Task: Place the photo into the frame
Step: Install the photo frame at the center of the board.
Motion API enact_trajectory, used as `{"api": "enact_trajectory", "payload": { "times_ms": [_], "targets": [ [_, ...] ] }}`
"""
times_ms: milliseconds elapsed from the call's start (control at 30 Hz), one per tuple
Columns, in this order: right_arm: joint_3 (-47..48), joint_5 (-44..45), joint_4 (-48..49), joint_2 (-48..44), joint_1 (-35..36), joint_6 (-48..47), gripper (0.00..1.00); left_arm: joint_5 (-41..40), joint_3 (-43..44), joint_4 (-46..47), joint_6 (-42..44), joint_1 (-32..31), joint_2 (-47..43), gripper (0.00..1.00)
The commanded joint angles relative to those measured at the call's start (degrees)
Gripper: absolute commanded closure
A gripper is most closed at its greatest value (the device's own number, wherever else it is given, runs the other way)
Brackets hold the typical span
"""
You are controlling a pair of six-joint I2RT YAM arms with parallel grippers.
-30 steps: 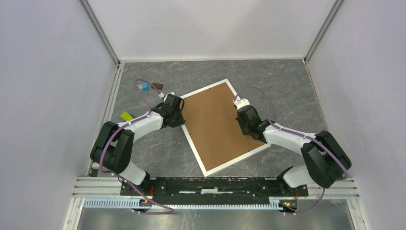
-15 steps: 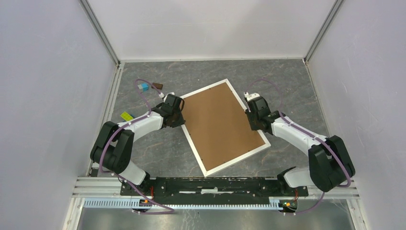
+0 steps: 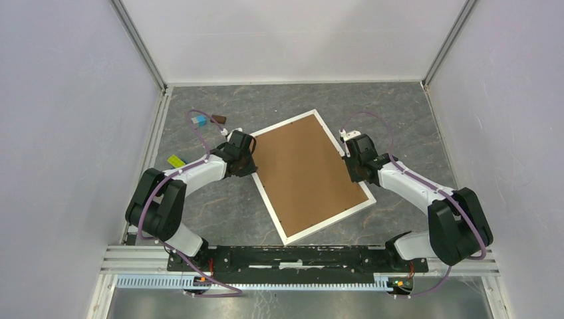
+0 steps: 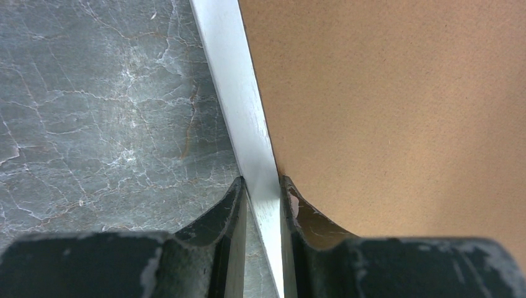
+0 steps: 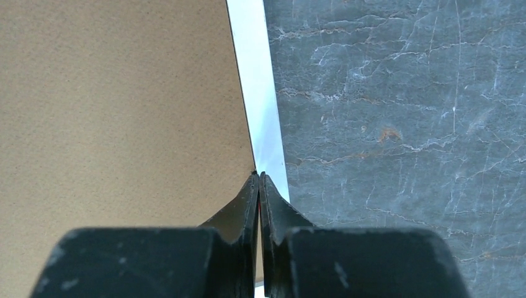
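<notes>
The white frame (image 3: pixel 268 191) lies tilted on the grey table with the brown backing board (image 3: pixel 306 173) filling it. The photo is hidden. My left gripper (image 3: pixel 253 163) is at the frame's left edge. In the left wrist view its jaws are shut on the white rim (image 4: pixel 239 105), one finger on the table side and one on the board (image 4: pixel 397 112) side, with the gripper (image 4: pixel 263 183) pinching the rim. My right gripper (image 3: pixel 354 169) is at the frame's right edge. In the right wrist view it (image 5: pixel 258 177) is shut and empty, with its tips over the inner edge of the rim (image 5: pixel 257 93) beside the board (image 5: pixel 118 105).
A blue block (image 3: pixel 199 121), a small brown piece (image 3: pixel 219 120) and a yellow-green piece (image 3: pixel 175 160) lie on the table (image 3: pixel 399 113) at the back left. White walls enclose the table on three sides.
My right gripper has moved right and farther back, from over the board to the frame's right edge, then held nearly still. The left gripper and the frame have not moved.
</notes>
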Motion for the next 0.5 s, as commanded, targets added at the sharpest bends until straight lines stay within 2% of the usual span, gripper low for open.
{"api": "enact_trajectory", "payload": {
  "times_ms": [0, 467],
  "targets": [
    [-0.9, -0.3, 1.5, 0.8, -0.1, -1.0, 0.94, 0.8, -1.1, 0.2, 2.3, -0.2, 2.6, 0.98],
    [-2.0, -0.2, 2.3, 2.0, -0.1, -0.8, 0.96, 0.8, -1.2, 0.4, 2.2, -0.2, 2.4, 0.98]
  ]
}}
